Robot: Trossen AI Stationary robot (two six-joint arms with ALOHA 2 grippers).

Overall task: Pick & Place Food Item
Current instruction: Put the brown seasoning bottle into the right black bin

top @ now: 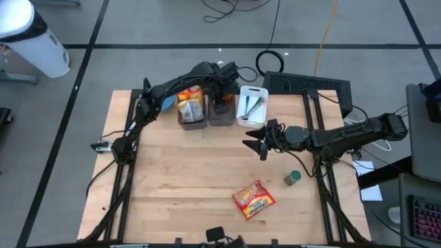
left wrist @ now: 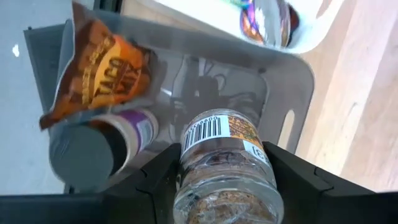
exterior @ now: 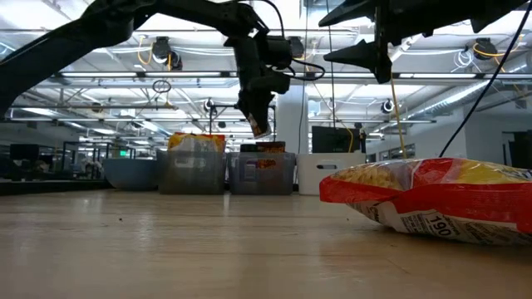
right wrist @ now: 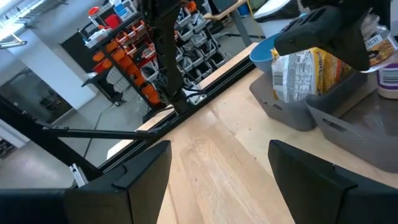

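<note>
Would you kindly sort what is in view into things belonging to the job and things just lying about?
In the job:
left gripper
spice jar it holds
grey bin

Lying about:
noodle packet
green-lidded jar
white tray
right gripper, waiting open

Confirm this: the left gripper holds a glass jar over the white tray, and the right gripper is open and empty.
Wrong bin. The left gripper holds the glass jar over the grey bin, not the white tray, per the left wrist view. The right gripper is open and empty.

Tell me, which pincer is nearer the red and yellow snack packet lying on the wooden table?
Right. The right pincer hovers just beyond the packet; the left pincer is far off over the bins.
</note>
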